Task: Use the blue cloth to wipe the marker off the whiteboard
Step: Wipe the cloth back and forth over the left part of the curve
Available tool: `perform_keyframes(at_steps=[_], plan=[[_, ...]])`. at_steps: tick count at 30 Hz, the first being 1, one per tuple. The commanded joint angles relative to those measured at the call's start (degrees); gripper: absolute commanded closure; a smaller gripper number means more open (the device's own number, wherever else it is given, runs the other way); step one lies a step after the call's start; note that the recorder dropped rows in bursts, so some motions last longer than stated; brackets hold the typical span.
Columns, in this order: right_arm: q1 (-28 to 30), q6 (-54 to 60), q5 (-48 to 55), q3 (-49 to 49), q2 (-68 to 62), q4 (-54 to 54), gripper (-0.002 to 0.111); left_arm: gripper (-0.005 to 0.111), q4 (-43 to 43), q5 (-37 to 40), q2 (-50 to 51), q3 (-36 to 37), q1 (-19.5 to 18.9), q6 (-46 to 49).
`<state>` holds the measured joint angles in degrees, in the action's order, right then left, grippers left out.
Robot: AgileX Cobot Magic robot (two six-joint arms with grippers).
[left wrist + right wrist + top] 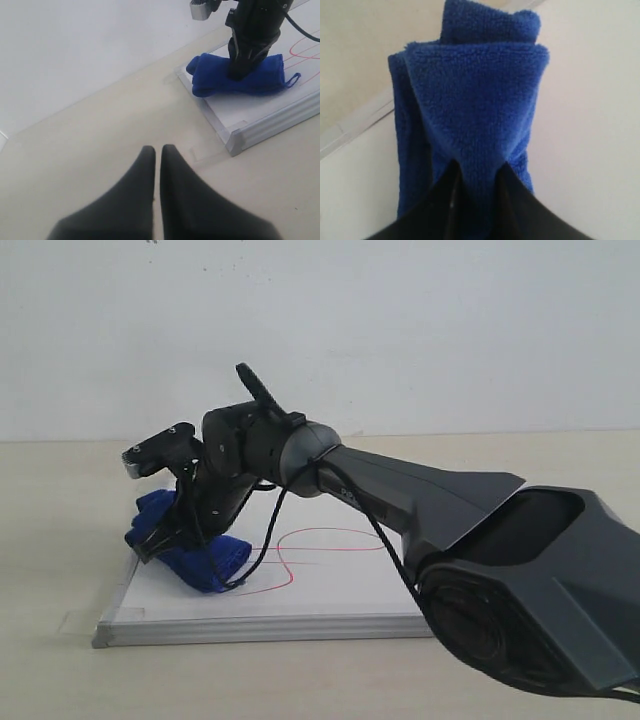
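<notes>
The right pincer [240,72] is clamped on the blue cloth [235,75], pressing it onto the whiteboard [330,595] near the board's left edge in the exterior view. The red marker line [320,545] loops across the board just beside the cloth. The left pincer [156,152] hangs over the bare bench [100,135], jaws together and holding nothing.

The blue cloth [190,545] lies on the whiteboard's [330,595] left part.
</notes>
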<state>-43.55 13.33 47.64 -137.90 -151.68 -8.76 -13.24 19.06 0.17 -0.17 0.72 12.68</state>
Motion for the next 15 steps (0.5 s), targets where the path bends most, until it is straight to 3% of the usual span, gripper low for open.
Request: perform_keyframes(at_steps=[1, 4, 8, 10, 15], plan=[[0.26, -22.08, 2.26, 0.5, -0.9, 14.76, 0.108, 0.103, 0.09, -0.15, -0.17, 0.17, -0.14, 0.3], [1.11, -33.17, 4.34, 0.5, -0.9, 22.39, 0.108, 0.103, 0.09, -0.15, -0.17, 0.17, -0.14, 0.3], [1.65, -30.01, 3.07, 0.5, -0.9, 18.22, 0.108, 0.103, 0.09, -0.15, -0.17, 0.17, -0.14, 0.3], [1.65, -24.44, 1.18, 0.5, -0.9, 11.81, 0.108, 0.103, 0.09, -0.15, -0.17, 0.17, -0.14, 0.3], [1.65, 3.22, -1.22, 0.5, -0.9, -11.09, 0.108, 0.103, 0.09, -0.15, -0.17, 0.17, -0.14, 0.3]])
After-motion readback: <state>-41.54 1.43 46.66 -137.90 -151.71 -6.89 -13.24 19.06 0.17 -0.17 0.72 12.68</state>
